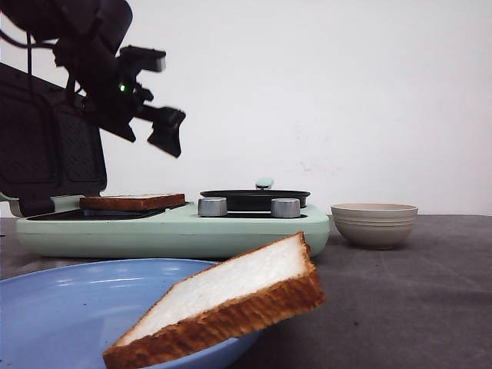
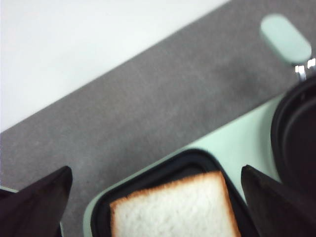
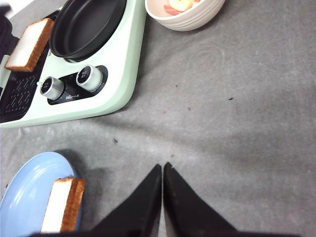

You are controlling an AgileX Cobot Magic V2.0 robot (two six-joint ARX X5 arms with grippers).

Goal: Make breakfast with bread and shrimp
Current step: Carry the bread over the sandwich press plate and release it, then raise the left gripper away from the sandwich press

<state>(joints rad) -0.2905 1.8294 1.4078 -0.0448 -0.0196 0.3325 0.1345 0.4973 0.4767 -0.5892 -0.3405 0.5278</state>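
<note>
Clearly, 2 white bread slices (image 1: pixel 223 307) (image 1: pixel 132 202) show golden-brown crusts.

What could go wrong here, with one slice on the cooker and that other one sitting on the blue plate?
The bread slice on the blue plate sticks out past the plate's rim, tilted, so a nudge might tip it onto the table. The open left claw hangs over the other slice on the grill plate and could snag it when moving. The shrimp are small pieces deep in the beige bowl, so the shut right claw may struggle to pick them out.
</note>
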